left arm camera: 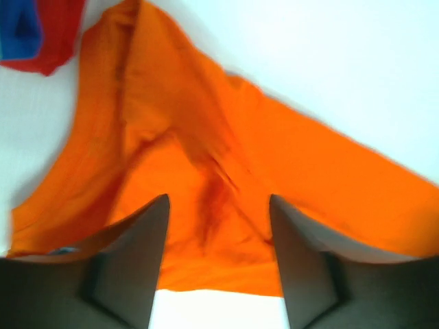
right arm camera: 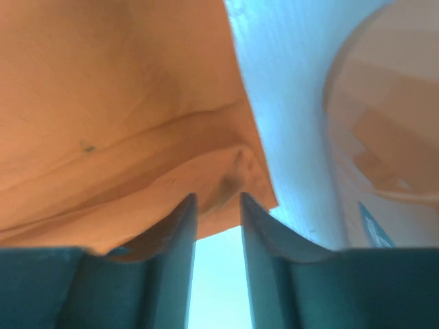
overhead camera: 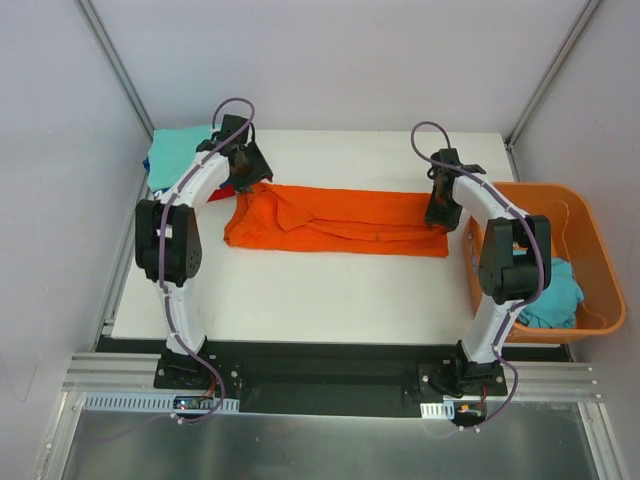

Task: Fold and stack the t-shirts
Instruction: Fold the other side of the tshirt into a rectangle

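A bright orange t-shirt lies folded into a long band across the white table. My left gripper hovers over its bunched left end, and in the left wrist view the gripper is open with the orange t-shirt lying loose beneath it. Over the shirt's right end my right gripper stands narrowly open. In the right wrist view bare table shows inside that gripper, and the orange t-shirt's edge, near its corner, lies between the tips.
A teal t-shirt lies at the table's back left corner, with red and blue cloth beside the orange shirt's left end. The rigid orange basket stands off the right edge, holding another teal t-shirt; its wall is near my right gripper.
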### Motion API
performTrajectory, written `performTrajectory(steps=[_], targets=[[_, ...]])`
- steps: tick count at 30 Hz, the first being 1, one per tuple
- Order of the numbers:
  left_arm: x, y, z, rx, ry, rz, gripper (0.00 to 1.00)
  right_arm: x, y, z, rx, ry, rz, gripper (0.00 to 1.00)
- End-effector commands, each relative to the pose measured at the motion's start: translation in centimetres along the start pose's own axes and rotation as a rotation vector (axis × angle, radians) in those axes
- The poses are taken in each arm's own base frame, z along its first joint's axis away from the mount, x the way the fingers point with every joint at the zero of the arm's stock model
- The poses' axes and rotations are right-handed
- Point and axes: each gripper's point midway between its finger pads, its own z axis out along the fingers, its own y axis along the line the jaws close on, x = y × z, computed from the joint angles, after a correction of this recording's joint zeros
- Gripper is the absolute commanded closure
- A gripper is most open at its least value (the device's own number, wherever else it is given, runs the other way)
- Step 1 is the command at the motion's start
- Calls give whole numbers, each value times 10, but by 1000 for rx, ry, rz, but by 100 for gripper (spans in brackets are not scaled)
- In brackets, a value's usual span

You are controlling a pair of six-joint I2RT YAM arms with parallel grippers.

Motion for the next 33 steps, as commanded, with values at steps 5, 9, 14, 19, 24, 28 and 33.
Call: performTrajectory(steps=[5,9,14,19,24,28,33], targets=[[-16,-36,2,140,35,61,4,-20,52,-42,-286,-60,-113,28],[7,-21,-18,111,50,75,1,-12,67,-66,-340,-90,-182,3],[58,-11,-40,87,97,96,1,14,87,-79,-390,-109,-236,3],[101,-8,-19,73,197,96,1,48,93,-66,-414,-29,-252,3],[99,-23,2,106,232,93,1,63,89,-59,-396,-1,-265,3],[94,-21,23,76,222,95,1,68,83,-58,-375,5,-263,3],[84,-33,41,84,211,93,1,67,73,-56,-319,-1,-264,3]])
